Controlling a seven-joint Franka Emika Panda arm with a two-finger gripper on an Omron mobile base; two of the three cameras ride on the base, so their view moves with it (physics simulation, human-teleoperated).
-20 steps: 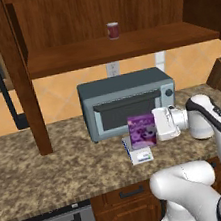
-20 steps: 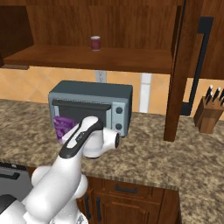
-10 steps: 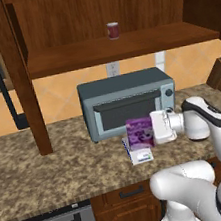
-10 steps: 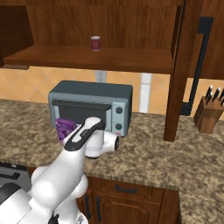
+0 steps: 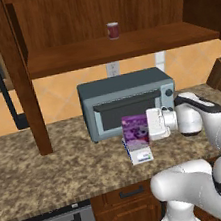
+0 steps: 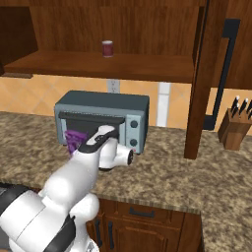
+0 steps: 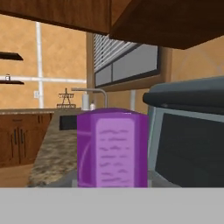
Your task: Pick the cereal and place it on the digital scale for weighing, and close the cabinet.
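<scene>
The cereal [image 5: 136, 132] is held upright just over the digital scale [image 5: 140, 154], right in front of the toaster oven [image 5: 127, 101] on the tabletop [image 5: 61, 171]. The pincer [image 5: 150, 125] holds the box by its right side. By the look of it, placing is all but done. Next call: set the box down on the scale and let go, then swing up to the cabinet [image 6: 215, 64], whose door hangs wide open.
</scene>
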